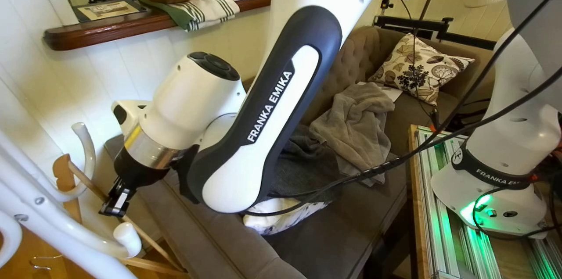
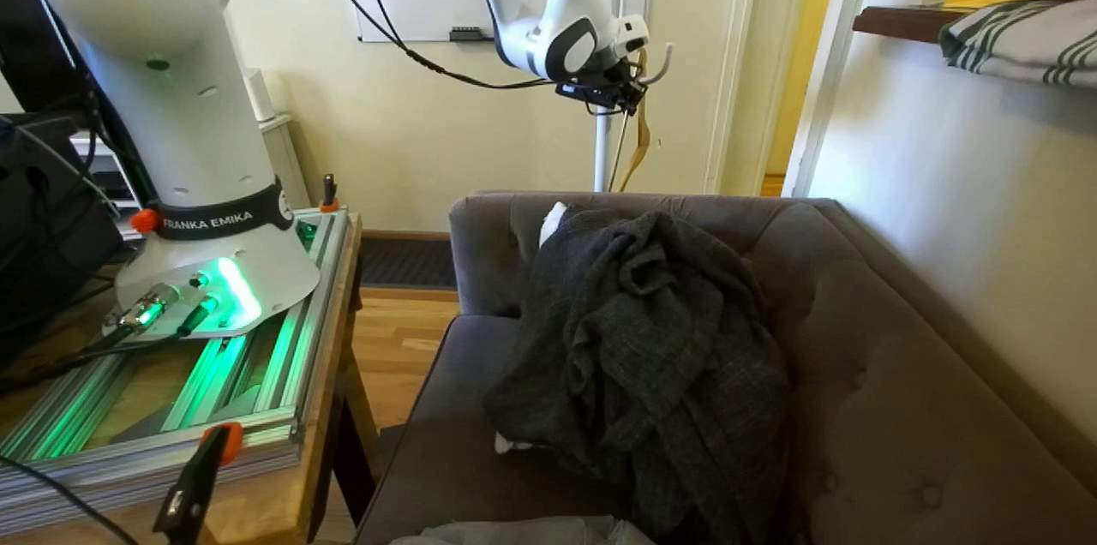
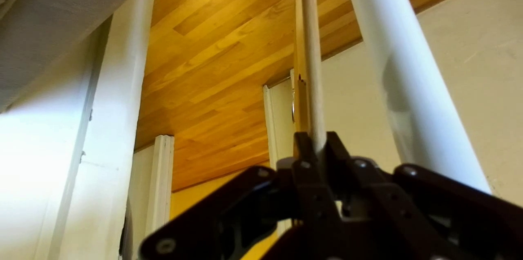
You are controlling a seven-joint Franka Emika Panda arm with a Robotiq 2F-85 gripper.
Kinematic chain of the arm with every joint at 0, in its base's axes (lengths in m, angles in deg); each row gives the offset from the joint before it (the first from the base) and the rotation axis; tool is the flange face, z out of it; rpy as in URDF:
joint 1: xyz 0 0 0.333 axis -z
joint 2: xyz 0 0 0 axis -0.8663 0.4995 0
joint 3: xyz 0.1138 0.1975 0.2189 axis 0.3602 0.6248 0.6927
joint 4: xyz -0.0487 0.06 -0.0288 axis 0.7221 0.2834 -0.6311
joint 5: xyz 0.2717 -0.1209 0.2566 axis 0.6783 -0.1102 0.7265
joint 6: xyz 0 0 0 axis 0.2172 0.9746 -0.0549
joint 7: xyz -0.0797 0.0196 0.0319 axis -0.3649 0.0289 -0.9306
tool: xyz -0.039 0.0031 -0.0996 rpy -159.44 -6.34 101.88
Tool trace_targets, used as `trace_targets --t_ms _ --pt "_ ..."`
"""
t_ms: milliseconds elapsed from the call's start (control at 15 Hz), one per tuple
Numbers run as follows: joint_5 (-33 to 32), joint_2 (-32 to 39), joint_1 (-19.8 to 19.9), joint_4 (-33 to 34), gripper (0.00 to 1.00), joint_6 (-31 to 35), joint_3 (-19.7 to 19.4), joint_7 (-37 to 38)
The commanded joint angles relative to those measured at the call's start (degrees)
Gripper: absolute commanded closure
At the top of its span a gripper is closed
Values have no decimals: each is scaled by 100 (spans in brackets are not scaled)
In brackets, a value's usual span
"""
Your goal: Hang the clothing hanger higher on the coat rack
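The clothing hanger is turned on its side, its straight bar running diagonally in an exterior view; it also shows upright on end in an exterior view. My gripper is shut on this straight bar, which passes between the fingertips in the wrist view. The metal hook points away from the gripper, toward the lower left, and appears against the floor. The white coat rack stands beside the gripper; one upturned arm overlaps the hanger's upper end, and contact cannot be told. The rack's pole is right of the bar in the wrist view.
A grey-brown sofa with a dark blanket lies below the arm. A dark wooden wall shelf holds a bowl and striped cloth. A knob-ended rack arm is close below the gripper. Cables run along the robot arm.
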Motion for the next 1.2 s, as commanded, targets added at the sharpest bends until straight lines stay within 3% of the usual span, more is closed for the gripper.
trace_targets --t_ms 0,533,733,933,1133 --pt "-77 -357 -167 -266 97 32 -195 207" --pt "282 -796 -810 -642 97 -49 -1075 361" --pt "477 -862 -1298 -671 97 66 -1644 559" --pt "828 -798 -2088 -654 97 276 -2585 732" --pt "1004 -713 -2521 -638 97 572 -3007 771"
